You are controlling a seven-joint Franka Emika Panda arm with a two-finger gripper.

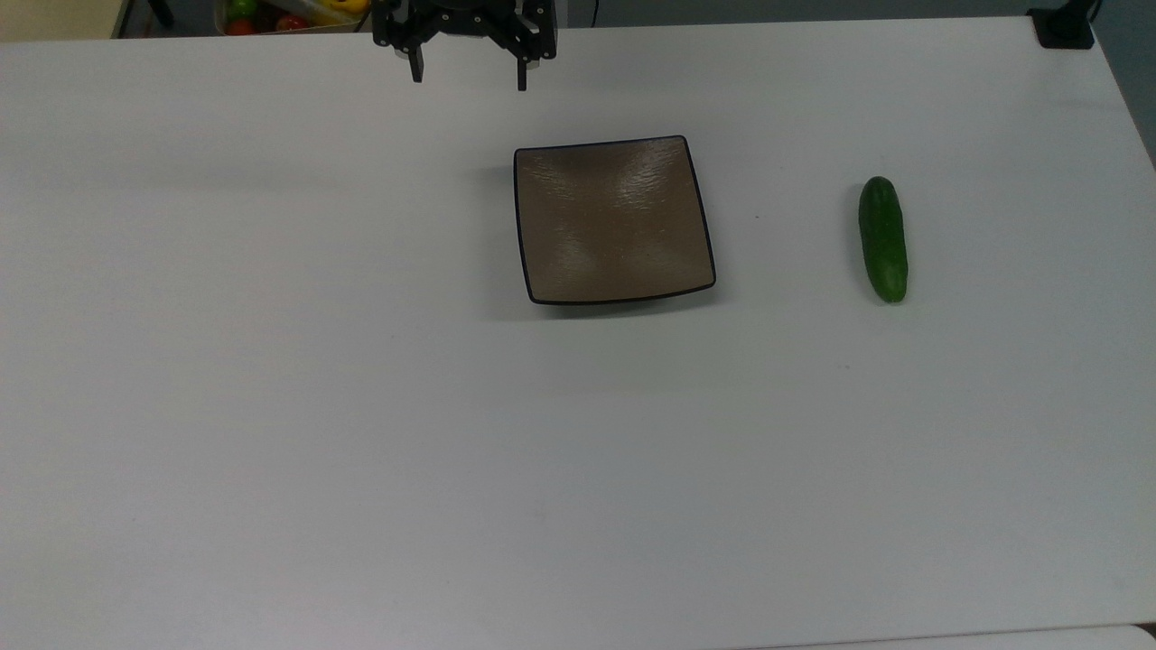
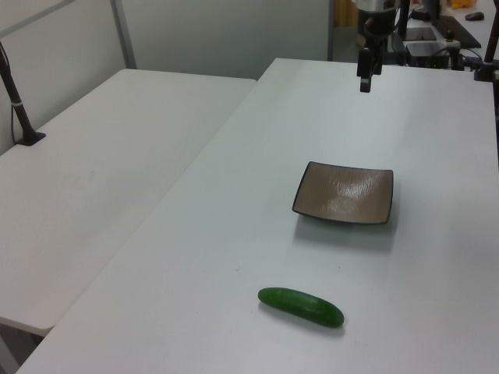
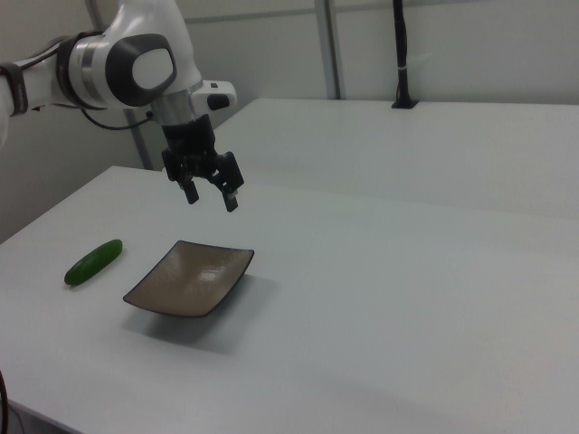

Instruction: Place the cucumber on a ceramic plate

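The dark green cucumber [image 1: 883, 239] lies flat on the white table [image 1: 271, 406], well off to the top view's right of the plate. It is also seen as the cucumber [image 2: 301, 306] and the cucumber [image 3: 93, 261]. The square brown ceramic plate [image 1: 612, 219] with a thin black rim sits empty near the table's middle, seen too as the plate [image 2: 344, 192] and the plate [image 3: 191, 278]. My gripper [image 1: 468, 78] hangs open above the table beyond the plate's far left corner, fingers spread with nothing between them. It appears also as the gripper [image 3: 211, 196] and the gripper [image 2: 365, 82].
A bin of coloured toy fruit [image 1: 280, 15] stands past the table's far edge. A black clamp [image 1: 1064, 27] is fixed at the far right corner. A second white table [image 2: 101, 171] adjoins this one, with a black pole [image 3: 401, 54] mounted on it.
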